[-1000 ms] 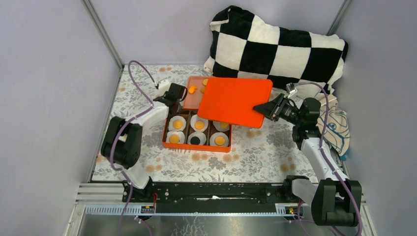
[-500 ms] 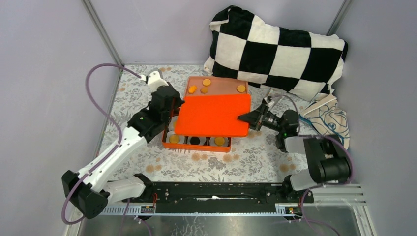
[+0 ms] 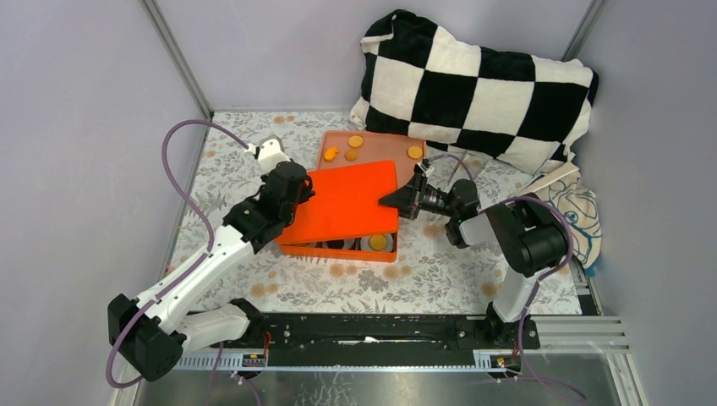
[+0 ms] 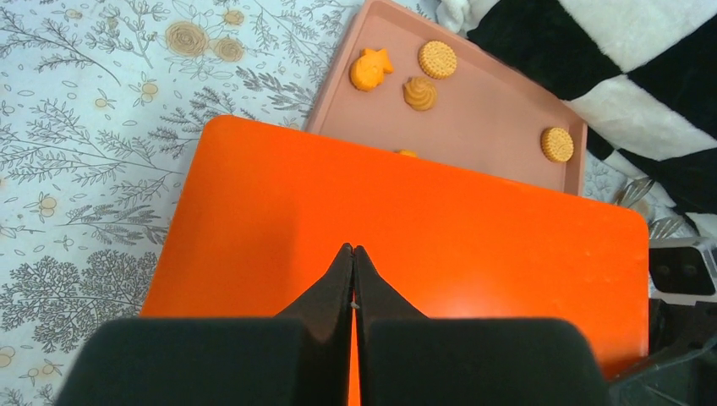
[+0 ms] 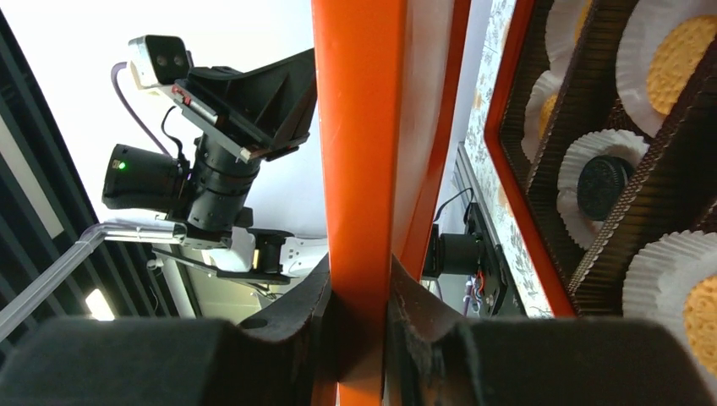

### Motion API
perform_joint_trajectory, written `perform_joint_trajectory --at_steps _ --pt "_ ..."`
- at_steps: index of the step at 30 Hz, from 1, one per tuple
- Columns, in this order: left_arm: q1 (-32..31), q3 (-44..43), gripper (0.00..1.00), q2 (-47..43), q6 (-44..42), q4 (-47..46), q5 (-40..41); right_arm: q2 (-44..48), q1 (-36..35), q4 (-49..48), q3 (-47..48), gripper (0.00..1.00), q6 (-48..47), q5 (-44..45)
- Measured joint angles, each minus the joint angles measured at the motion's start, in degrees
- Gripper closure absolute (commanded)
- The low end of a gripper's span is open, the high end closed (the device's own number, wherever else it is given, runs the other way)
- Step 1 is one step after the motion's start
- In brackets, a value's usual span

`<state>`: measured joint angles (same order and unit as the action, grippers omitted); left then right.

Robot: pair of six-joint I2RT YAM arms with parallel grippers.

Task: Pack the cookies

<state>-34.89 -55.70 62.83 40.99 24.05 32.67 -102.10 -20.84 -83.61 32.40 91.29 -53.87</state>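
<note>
Orange-yellow cookies (image 4: 439,59), mostly round, lie on the pink tray (image 4: 499,127) far of the clenched left gripper (image 4: 353,254); the right gripper (image 5: 359,292) grasps the orange lid (image 3: 347,203) by its right edge

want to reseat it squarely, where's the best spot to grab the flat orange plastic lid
Pinch the flat orange plastic lid by its thin right rim, coming from the right, as the right tool does. The panel is broad and flat, so only an edge fits the jaws.
</note>
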Motion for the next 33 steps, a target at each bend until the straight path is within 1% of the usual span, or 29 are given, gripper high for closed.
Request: perform_joint_trajectory --at_steps 9,14,21,26,27,30,33 --pt "0.00 1.46 1.00 0.87 -0.61 -0.09 -0.02 -8.76 -1.75 -0.76 1.62 1.00 -1.90 1.77" --pt "0.00 1.53 1.00 1.51 -0.90 -0.15 -0.02 -9.49 -1.84 -1.53 1.38 1.00 -3.41 2.49" --pt "0.00 2.71 1.00 2.21 -0.98 -1.16 -0.57 -9.53 -1.18 -2.67 -1.53 0.99 -4.79 3.43" --pt "-0.09 6.73 1.00 2.49 -0.96 -3.89 -2.75 -9.84 1.51 -2.97 -4.02 0.85 -5.68 2.25" --pt "-0.20 8.00 1.00 2.62 -0.83 -4.70 -3.26 -10.10 2.38 -3.15 -4.55 0.81 -5.97 1.70" --pt "-0.50 12.24 1.00 3.78 -0.26 -6.91 -4.87 -10.86 4.83 -3.23 -5.90 0.72 -6.69 0.13" --pt "-0.79 15.47 1.00 5.60 0.66 -8.39 -6.49 -11.02 6.67 -3.10 -6.56 0.59 -7.61 -0.28"
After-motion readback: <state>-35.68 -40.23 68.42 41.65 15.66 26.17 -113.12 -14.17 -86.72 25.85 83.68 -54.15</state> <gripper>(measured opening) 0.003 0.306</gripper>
